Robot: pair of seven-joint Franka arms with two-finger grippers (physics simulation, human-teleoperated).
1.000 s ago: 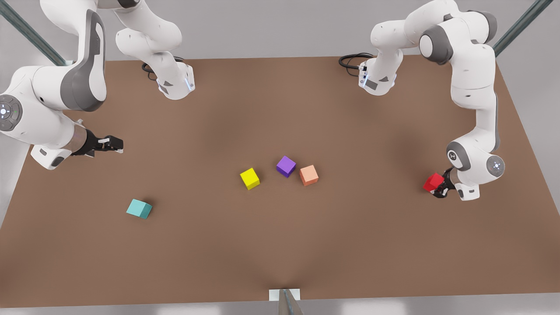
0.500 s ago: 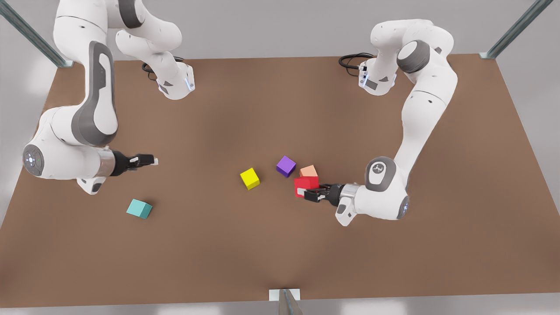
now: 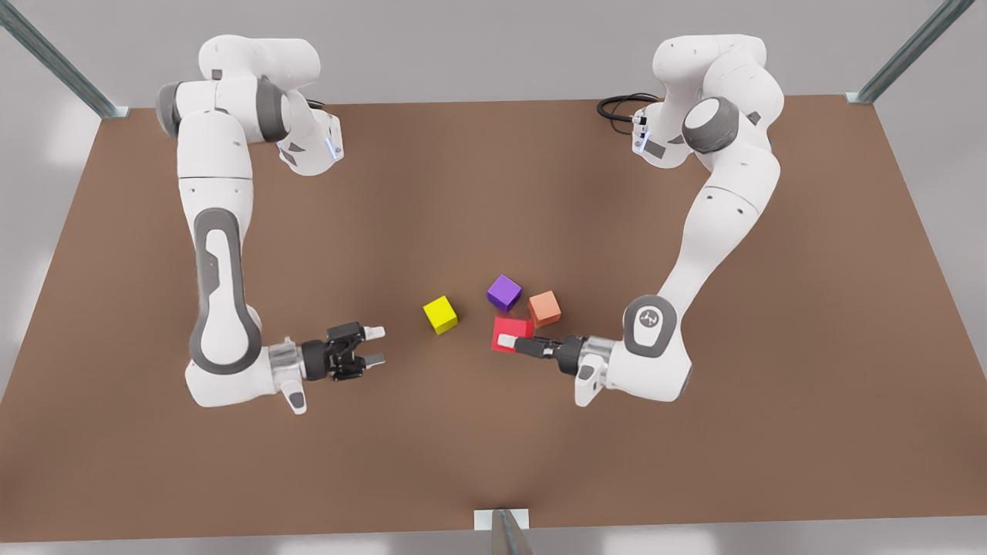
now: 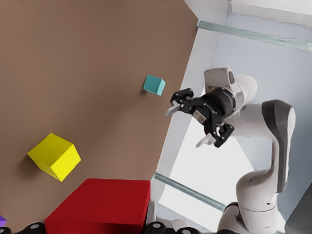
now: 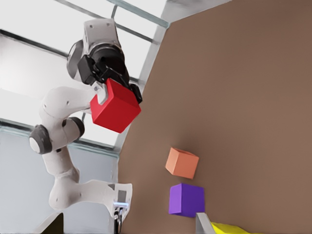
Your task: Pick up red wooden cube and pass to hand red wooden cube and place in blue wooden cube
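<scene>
The red wooden cube [image 3: 512, 334] hangs over the table's middle, close to the salmon cube. My left gripper [image 3: 515, 339], on the arm at the front view's right, is shut on it. The left wrist view has the red cube [image 4: 105, 202] right in front. Facing it from the front view's left, my right gripper [image 3: 377, 345] is open and holds nothing, with a gap between them. From the right wrist view the red cube [image 5: 115, 107] sits in the far left gripper [image 5: 115, 97]. The blue wooden cube [image 4: 154, 85] lies on the table beyond the right gripper [image 4: 184, 127]; in the front view it is hidden.
A yellow cube [image 3: 440, 314], a purple cube [image 3: 504, 293] and a salmon cube [image 3: 544, 307] lie together at the middle of the brown table [image 3: 493, 193], just behind the line between the two grippers. Both arm bases stand at the far edge.
My left gripper carried the red cube further toward the front view's left, past the salmon cube. The right arm swung in toward the centre and now covers the blue wooden cube in the front view.
</scene>
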